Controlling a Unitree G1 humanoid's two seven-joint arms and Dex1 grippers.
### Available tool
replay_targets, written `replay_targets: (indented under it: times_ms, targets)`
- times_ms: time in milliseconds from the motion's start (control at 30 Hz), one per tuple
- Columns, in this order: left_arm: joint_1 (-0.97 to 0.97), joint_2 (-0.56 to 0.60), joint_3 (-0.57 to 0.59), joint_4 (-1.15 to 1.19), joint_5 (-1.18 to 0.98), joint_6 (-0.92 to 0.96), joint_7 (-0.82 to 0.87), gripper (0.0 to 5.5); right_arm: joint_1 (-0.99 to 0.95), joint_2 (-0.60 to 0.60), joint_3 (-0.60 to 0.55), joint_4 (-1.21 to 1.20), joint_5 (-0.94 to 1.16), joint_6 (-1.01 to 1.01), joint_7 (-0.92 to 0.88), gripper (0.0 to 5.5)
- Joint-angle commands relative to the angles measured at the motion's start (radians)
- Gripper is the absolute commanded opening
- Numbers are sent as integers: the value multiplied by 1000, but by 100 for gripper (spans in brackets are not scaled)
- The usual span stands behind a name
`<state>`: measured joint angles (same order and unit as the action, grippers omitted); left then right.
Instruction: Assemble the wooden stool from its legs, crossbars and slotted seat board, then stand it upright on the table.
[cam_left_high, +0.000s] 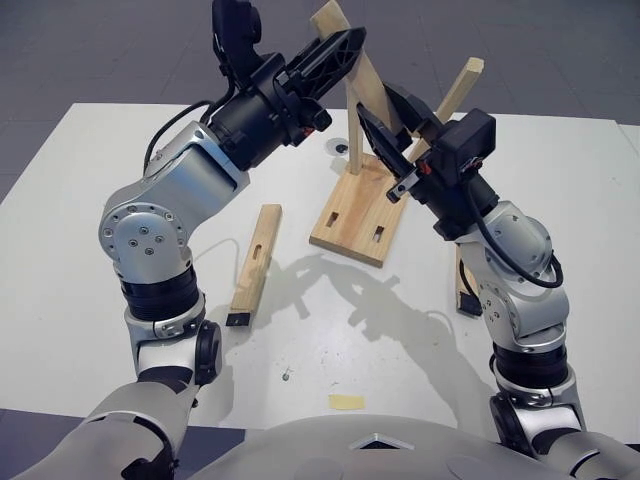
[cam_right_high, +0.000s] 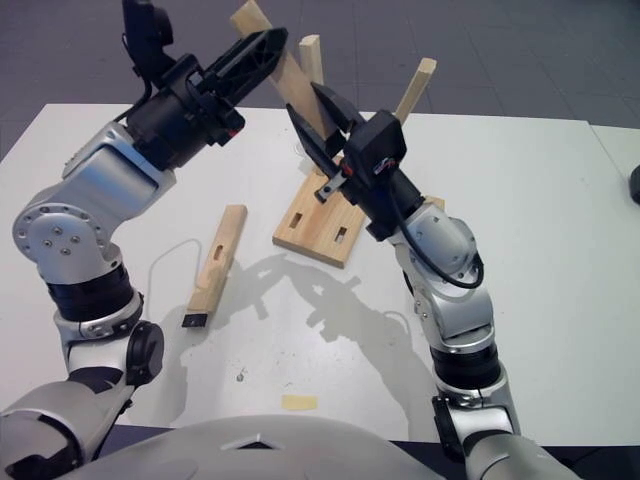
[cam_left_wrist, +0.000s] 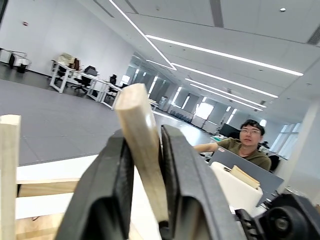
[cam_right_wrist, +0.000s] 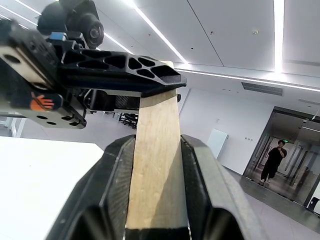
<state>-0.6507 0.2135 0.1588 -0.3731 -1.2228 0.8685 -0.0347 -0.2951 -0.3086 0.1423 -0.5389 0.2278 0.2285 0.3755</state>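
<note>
Together, our two hands hold one slanted leg (cam_right_wrist: 155, 165). Our left hand (cam_left_high: 350, 48) is clenched on it near its top end, and our right hand (cam_left_high: 380, 105) is clamped on it just below, close to the left. The leg's lower end is hidden behind the right hand. Beneath both hands, the slotted seat board (cam_left_high: 350, 225) sits on the white surface (cam_left_high: 60, 250). A second leg (cam_left_high: 352, 125) and a third leg (cam_left_high: 462, 85) rise from the board. A loose slotted bar (cam_left_high: 257, 255) lies well left of the board.
</note>
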Motion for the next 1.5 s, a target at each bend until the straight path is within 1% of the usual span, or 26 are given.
replay_targets:
  times_ms: [33,67,100,167,200,267,300,333,367,467,567,633,700,800,833,867,900,1100,1167,1367,1500]
  targets:
    - [-51,-27,46,4,-61,-51,29,42,11,3,14,-1,-4,7,15,131]
    - [-61,-34,60,5,-80,-64,35,42,14,3,17,1,-13,7,13,131]
    - [-67,-26,66,1,-64,-76,40,42,16,3,18,4,-23,7,7,168]
    - [-62,22,60,-7,32,-90,39,42,18,6,10,11,-39,10,-10,193]
    - [-46,67,44,-16,111,-100,30,42,23,5,-4,16,-51,11,-24,209]
    - [26,158,5,-45,265,-123,4,42,34,4,-38,30,-66,13,-48,247]
    - [86,194,-7,-59,334,-132,4,42,40,0,-52,37,-75,13,-58,255]
    - [147,221,-18,-71,397,-141,11,42,47,0,-67,44,-78,14,-67,276]
    - [206,234,-27,-81,455,-150,25,42,57,1,-82,46,-80,19,-78,284]
    - [404,190,-16,-143,537,-151,100,42,100,17,-141,88,-98,16,-135,336]
    - [548,106,15,-197,533,-160,149,42,114,34,-204,122,-94,26,-185,382]
    - [607,39,54,-226,489,-165,181,42,113,29,-218,134,-96,28,-191,410]
    - [651,13,72,-258,472,-158,190,42,122,23,-228,133,-100,30,-194,441]
    - [715,-7,87,-292,451,-135,199,42,133,24,-233,132,-106,34,-197,495]
    - [725,-8,82,-289,457,-138,192,42,139,27,-235,127,-106,36,-200,508]
    - [731,-11,74,-281,467,-143,186,42,143,31,-235,123,-107,38,-203,532]
    - [734,-21,69,-265,472,-150,183,42,147,35,-234,122,-109,37,-206,540]
    - [758,-52,38,-196,523,-179,161,42,157,57,-223,119,-114,27,-214,540]
    - [749,-45,36,-174,546,-192,152,42,157,62,-224,117,-116,27,-218,540]
    - [718,-12,84,-150,562,-211,123,42,166,67,-211,110,-123,25,-212,540]
    - [742,-13,51,-132,608,-225,99,42,150,66,-212,125,-128,20,-211,540]
